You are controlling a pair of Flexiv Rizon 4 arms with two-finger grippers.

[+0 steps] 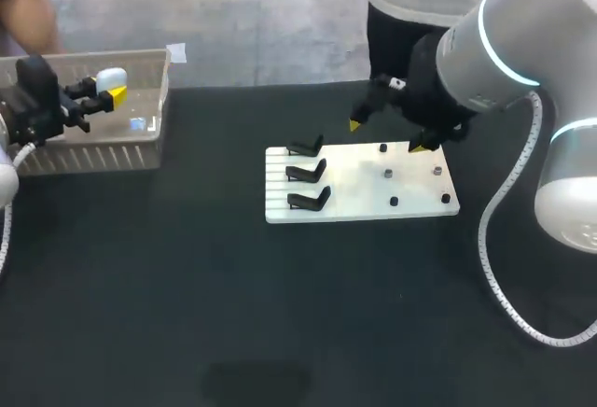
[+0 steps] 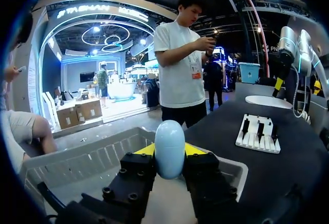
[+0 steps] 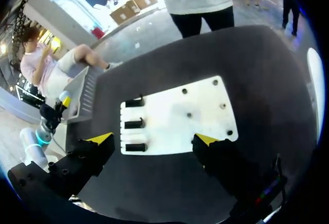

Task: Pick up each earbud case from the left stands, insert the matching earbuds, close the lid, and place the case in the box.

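Nearest to me, my left gripper [image 2: 169, 156] is clamped on the pale blue earbud case [image 2: 169, 147], both yellow tips pressing its sides, and it is held over the grey box [image 2: 87, 154]. I judge this the placing step: the next move calls for lowering the case inside the walls and parting the fingers. Farther off, the three black stands [image 1: 308, 174] on the white board [image 1: 364, 188] are bare, and my right gripper [image 1: 382, 136] hovers above the board with its fingers wide apart, holding nothing. My fingers hide most of the box floor. I cannot tell whether the earbuds are inside.
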